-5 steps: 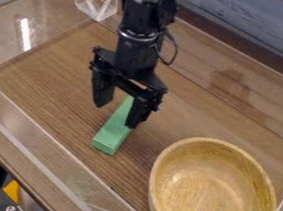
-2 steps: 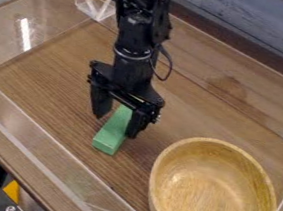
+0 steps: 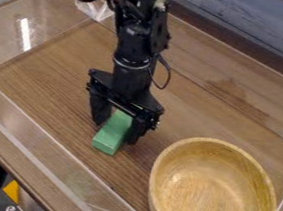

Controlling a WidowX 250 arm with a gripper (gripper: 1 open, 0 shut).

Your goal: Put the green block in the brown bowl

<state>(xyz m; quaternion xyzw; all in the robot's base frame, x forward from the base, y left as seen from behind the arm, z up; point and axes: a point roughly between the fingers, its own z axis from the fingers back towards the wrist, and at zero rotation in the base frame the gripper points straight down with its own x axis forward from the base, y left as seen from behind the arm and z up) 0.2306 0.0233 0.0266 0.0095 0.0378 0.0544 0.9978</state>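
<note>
Gripper [image 3: 118, 126] spread wide, straddling the green block [image 3: 113, 133] (not clamped), left of the brown bowl [image 3: 213, 193] on the wooden table [image 3: 54, 74].

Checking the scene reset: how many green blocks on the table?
1. The green block lies on the wooden table, left of the brown bowl, between the open gripper's fingers. The arm could hide another.

The single black arm descends from the upper left of the view, its forearm nearly vertical with cabling along the wrist. The end effector [image 3: 118, 126] points straight down, low over the worktop. Its 2 black fingers [image 3: 94, 104] are spread wide, 1 on each side, with the fingertips near surface level.
</note>
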